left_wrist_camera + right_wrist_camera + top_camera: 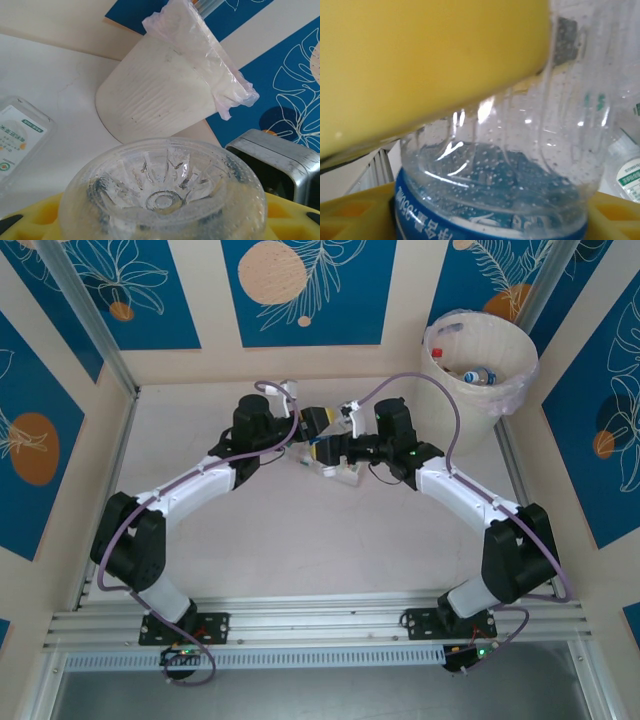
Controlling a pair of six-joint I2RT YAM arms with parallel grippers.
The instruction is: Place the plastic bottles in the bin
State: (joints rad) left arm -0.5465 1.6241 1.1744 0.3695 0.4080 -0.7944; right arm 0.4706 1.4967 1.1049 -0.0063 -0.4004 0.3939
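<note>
Top external view: the 2 arms reach in from either side and meet at the middle of the pale surface (300,540). The left tool (319,436) and the right tool (341,446) sit just beside each other, with a small clear bottle (336,472) showing at their near edge. From here I cannot tell how the jaws stand. The large round off-white plastic bin (470,405), lined with a thin translucent bag, stands at the far right corner, well apart from the tools. A blue-labelled bottle (478,375) lies inside it.

Left wrist view: the left tool (160,231) is closed on a clear plastic bottle with a ribbed base (162,195). The base faces the camera and spans the gap between the yellow fingers (292,220). The bin (150,100) stands beyond on the surface (60,75), its bag (210,65) folded over the rim. A flattened bottle with a white and green label (20,135) lies at the left. A grey metal block (280,160) sits just right of the held bottle.

Right wrist view: the right tool (485,227) is closing on a clear plastic bottle with a blue label (490,190), set between its yellow fingers (350,215). A broad yellow pad (420,65) lies against the upper part of the bottle. I cannot tell whether this is the same bottle the left tool holds. Another white and green labelled bottle (630,175) shows at the right edge.
</note>
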